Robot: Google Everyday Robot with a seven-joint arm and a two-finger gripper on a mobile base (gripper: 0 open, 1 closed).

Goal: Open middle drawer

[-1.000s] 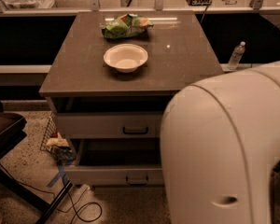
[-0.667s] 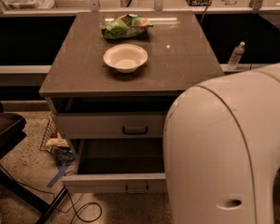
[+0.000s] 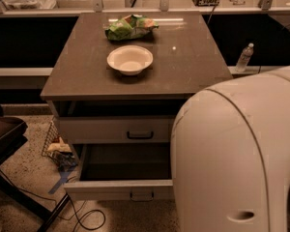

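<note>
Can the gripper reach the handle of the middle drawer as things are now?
Probably yes, but unsure: the gripper is not in view. The middle drawer is shut, and nothing lies before its handle. The white robot body hides the drawer's right end.

Large rounded cream-white plastic arm shell (image 3: 237, 153) fills lower right of camera view, close to lens. Domed top, faint seam lines across surface, small oval recess near bottom edge. Robot's two-finger gripper out of sight, hidden or outside frame.
</note>
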